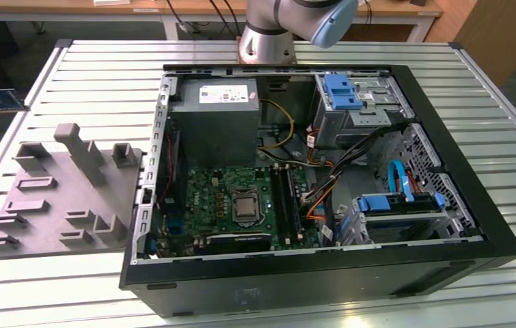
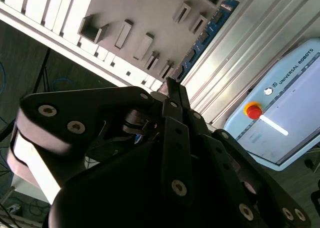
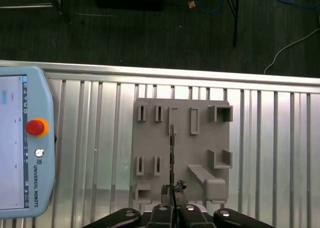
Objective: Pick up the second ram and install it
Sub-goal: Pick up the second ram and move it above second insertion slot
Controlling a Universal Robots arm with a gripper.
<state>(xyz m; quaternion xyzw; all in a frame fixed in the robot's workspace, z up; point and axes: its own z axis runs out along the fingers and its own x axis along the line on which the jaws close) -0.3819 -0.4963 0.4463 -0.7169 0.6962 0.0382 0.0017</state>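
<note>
- The gripper (image 3: 172,190) has its black fingers closed together on the ram (image 3: 171,153), clamping one end of the stick.
- In the first wrist view the ram is seen edge-on. It shows as a thin dark line running straight out from the fingertips.
- In the second wrist view the gripper (image 2: 172,86) points towards the bench, and the ram (image 2: 207,33) shows its flat side as a dark blue strip with a row of chips.
- Behind the ram lies the fixture (image 3: 200,148), a grey moulded plate with upright posts and slots. The stick lines up along its edge in the second wrist view.
- The fixture (image 2: 150,13) rests on the bench (image 3: 100,138), a surface of pale metal slats, close to the bench edge where the dark floor begins.
- A pendant (image 3: 20,138) with a red button (image 3: 36,126) lies flat on the bench beside the fixture, apart from it.
- In the exterior view the fixture (image 1: 48,205) sits by the bench (image 1: 102,68) edge on the exterior view's left.
- Just beside the fixture is an open black case (image 1: 331,273), which takes up the middle of the bench.
- Inside the case are a green board (image 1: 221,198) and a grey power supply (image 1: 214,116).
- The arm (image 1: 285,27) rises from the far bench edge, behind the case.
</note>
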